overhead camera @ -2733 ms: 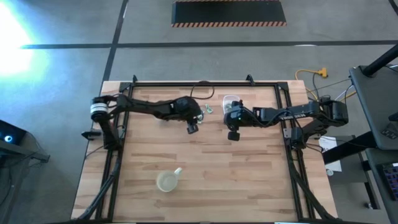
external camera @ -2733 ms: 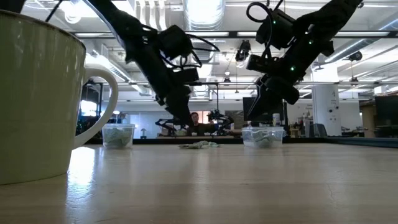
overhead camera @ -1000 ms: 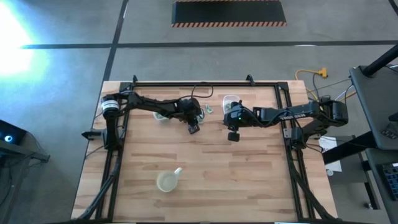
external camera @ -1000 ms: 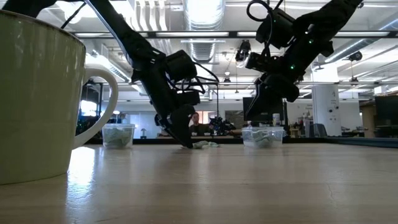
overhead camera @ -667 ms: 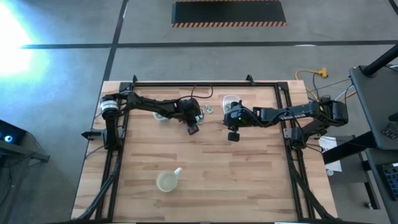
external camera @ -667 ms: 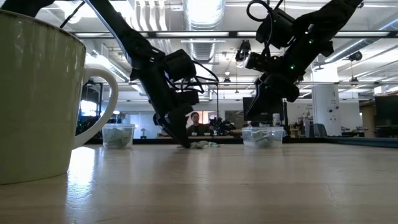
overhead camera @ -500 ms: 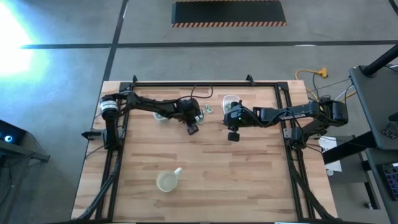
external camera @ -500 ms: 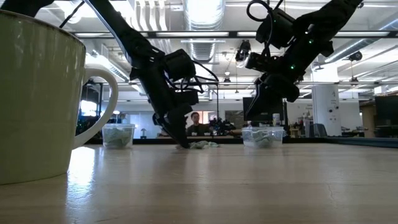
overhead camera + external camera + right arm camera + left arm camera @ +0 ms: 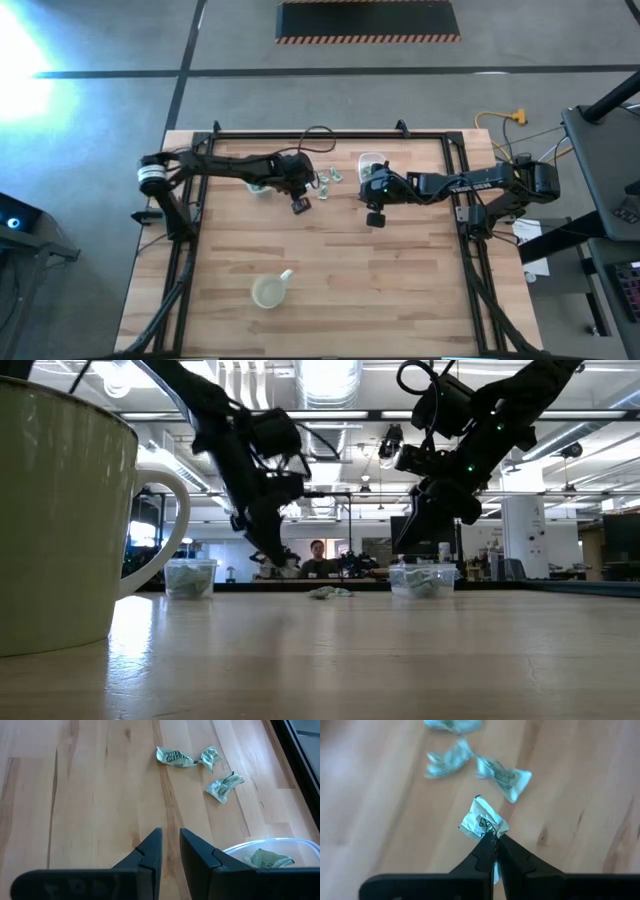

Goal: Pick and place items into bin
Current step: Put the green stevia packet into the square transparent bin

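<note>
One pale green wrapped item (image 9: 482, 823) is pinched in the left claw (image 9: 494, 841), just raised off the bench (image 9: 400, 260). Three loose items (image 9: 220, 785) remain at 12 o'clock. Transfer to the left container (image 9: 190, 577) is judged next. Right claw (image 9: 170, 845) hovers narrow, empty, beside its bin (image 9: 270, 852).

Strong white glare burns out the high view's upper left corner. In the low view ceiling lamps shine overhead, leaving both arms dark silhouettes; the near mug (image 9: 55, 515) is soft.

A yellowish mug (image 9: 269, 291) stands on the wooden table (image 9: 400, 290), near its front edge.
</note>
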Controlling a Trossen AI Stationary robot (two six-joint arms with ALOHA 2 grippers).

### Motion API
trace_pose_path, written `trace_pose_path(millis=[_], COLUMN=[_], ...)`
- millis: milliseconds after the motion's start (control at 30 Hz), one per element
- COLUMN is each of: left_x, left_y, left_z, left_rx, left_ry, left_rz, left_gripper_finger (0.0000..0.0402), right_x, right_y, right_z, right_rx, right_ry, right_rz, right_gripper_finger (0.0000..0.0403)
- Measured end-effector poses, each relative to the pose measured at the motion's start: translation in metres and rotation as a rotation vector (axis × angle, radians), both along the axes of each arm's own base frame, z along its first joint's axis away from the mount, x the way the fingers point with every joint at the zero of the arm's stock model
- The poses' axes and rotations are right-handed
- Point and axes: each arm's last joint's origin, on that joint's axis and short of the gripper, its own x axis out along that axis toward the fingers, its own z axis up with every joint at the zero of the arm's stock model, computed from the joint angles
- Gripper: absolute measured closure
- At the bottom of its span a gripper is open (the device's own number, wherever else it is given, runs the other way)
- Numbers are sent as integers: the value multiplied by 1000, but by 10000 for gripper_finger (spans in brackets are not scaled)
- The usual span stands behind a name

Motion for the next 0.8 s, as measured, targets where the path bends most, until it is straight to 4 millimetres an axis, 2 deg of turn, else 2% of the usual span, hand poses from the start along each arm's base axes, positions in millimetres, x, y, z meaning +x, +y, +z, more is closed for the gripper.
trace_pose_path(millis=[200, 400, 567, 800], left_x=[-29, -61, -88, -109], left_y=[-5, -12, -18, -20], left_z=[33, 50, 48, 22], left_rx=[111, 174, 202, 189], left_ry=[75, 156, 194, 219], left_rz=[75, 152, 219, 261], left_gripper_finger=[401, 401, 401, 402], right_x=[0, -1, -1, -1], right_y=[0, 0, 0, 0], right_z=[0, -1, -2, -2], right_rx=[0, 1, 2, 2], right_ry=[0, 3, 6, 3], right_rz=[0, 0, 0, -1], right_gripper_finger=[346, 346, 346, 346])
